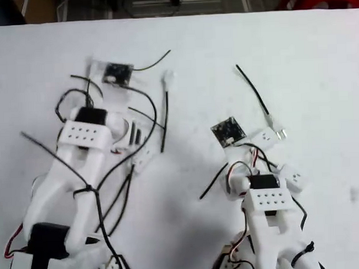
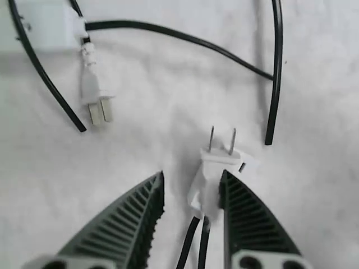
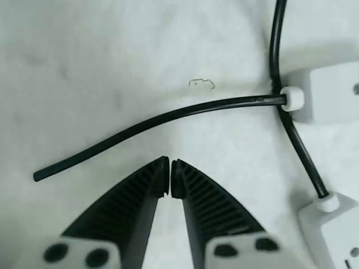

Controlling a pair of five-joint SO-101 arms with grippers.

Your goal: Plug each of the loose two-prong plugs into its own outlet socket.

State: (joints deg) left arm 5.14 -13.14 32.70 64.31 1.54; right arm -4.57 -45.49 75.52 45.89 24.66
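Observation:
In the left wrist view a white two-prong plug (image 2: 220, 159) lies on the table between the open fingers of my left gripper (image 2: 192, 177), resting against one finger (image 2: 241, 207), prongs pointing away. Its twin black cord runs back under the gripper. A second white plug (image 2: 94, 98) lies farther off beside a white outlet block (image 2: 39, 28). My right gripper (image 3: 169, 178) is shut with nothing in it, just short of a black cord (image 3: 157, 120) that enters a white outlet block (image 3: 331, 98). Another white block (image 3: 331, 230) lies close by. In the high view a pronged plug (image 1: 275, 132) lies ahead of the right arm.
Two small circuit boards (image 1: 117, 73) (image 1: 228, 131) are mounted on the arms, above the white table (image 1: 318, 59). Loose black cords (image 1: 149, 106) loop around the left arm (image 1: 80, 150); another cord (image 1: 251, 87) trails off behind the right arm (image 1: 267, 205). Room chairs stand beyond the far edge.

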